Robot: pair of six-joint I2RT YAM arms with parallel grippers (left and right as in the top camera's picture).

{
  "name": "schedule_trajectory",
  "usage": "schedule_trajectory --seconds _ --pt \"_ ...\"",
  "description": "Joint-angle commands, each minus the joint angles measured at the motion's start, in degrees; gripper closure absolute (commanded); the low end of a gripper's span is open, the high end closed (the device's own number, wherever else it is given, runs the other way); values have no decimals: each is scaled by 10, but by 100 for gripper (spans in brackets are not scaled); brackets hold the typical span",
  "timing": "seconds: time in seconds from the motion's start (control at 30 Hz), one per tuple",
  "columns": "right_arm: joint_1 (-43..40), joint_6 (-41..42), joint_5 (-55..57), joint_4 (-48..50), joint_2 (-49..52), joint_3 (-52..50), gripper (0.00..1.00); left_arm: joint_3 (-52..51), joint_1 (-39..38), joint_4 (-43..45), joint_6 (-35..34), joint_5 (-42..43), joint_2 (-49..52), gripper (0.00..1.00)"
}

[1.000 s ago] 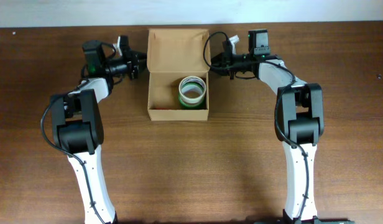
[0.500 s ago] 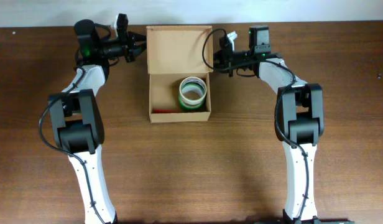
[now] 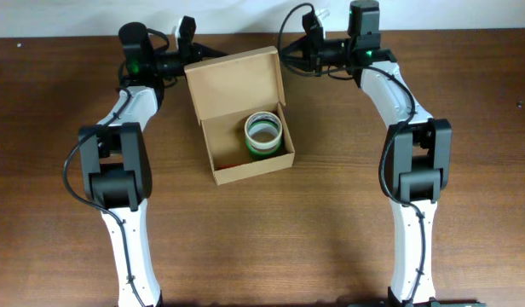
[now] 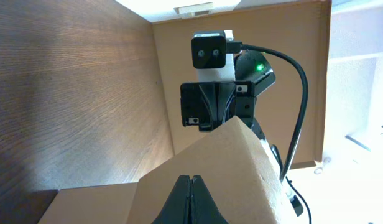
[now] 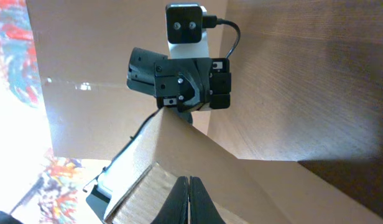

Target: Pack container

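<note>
The container point(image 3: 245, 166) is a tan cardboard box, turned slightly on the table. Its flap lid point(image 3: 233, 81) stands open and tilted up at the back. A green and white tape roll point(image 3: 264, 132) lies inside at the right. My left gripper point(image 3: 197, 56) is at the lid's far left corner. It is shut on nothing, its tips against the lid, in the left wrist view point(image 4: 190, 180). My right gripper point(image 3: 286, 53) is at the lid's far right corner. It is shut on nothing, its tips by the lid, in the right wrist view point(image 5: 189, 180). The lid shows in both wrist views point(image 4: 229, 162) point(image 5: 253, 186).
The brown wooden table point(image 3: 331, 213) spreads in front of the box. Its back edge meets a white wall point(image 3: 245, 13) just behind the grippers. Each wrist view shows the other arm's wrist camera opposite point(image 4: 211, 53) point(image 5: 185, 25).
Both grippers have moved back toward the wall and up with the lid. The box has turned, its right side now farther back. The lid has tilted up.
</note>
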Motion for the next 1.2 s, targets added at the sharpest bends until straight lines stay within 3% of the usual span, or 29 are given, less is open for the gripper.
schedule_trajectory --seconds 0.0,0.43,0.8,1.17 --pt "24 47 19 1 -24 12 96 13 -4 4 -4 -1 3 98" --pt "44 80 49 1 -24 12 96 17 1 9 11 -53 -2 98" --pt "52 80 70 -14 -24 12 96 17 -9 -180 145 -118 -2 98" --pt "54 80 74 -20 -24 12 96 36 -7 -224 170 -131 -3 98"
